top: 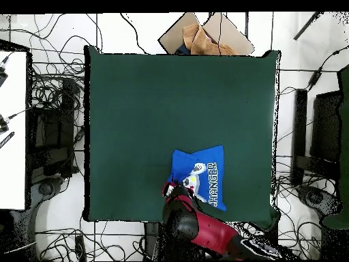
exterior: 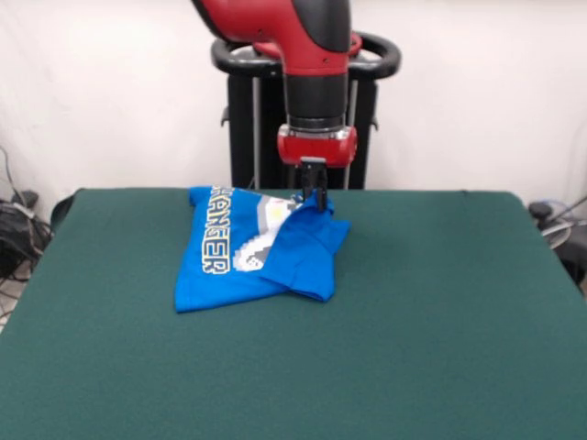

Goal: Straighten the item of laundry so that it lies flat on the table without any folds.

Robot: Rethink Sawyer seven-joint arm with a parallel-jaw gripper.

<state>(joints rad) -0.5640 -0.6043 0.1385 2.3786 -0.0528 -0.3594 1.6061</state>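
Observation:
The item of laundry (exterior: 229, 252), a bright blue T-shirt with white lettering and a pixel print, lies at the far middle of the table (exterior: 413, 321), its right part folded over the print. My gripper (exterior: 315, 200) points straight down at the top corner of that folded flap, shut on the cloth, which peaks up at the fingertips. In the overhead view the item of laundry (top: 204, 170) sits near the table's (top: 136, 102) bottom edge, and the red arm (top: 198, 228) covers its lower left corner and hides the gripper.
The green cloth stretches wide on all sides of the shirt but the far one. The black pedestal (exterior: 303, 110) stands just behind the far edge. Beyond the table's top edge in the overhead view lies cardboard (top: 204, 37), and cables run across the floor around the table.

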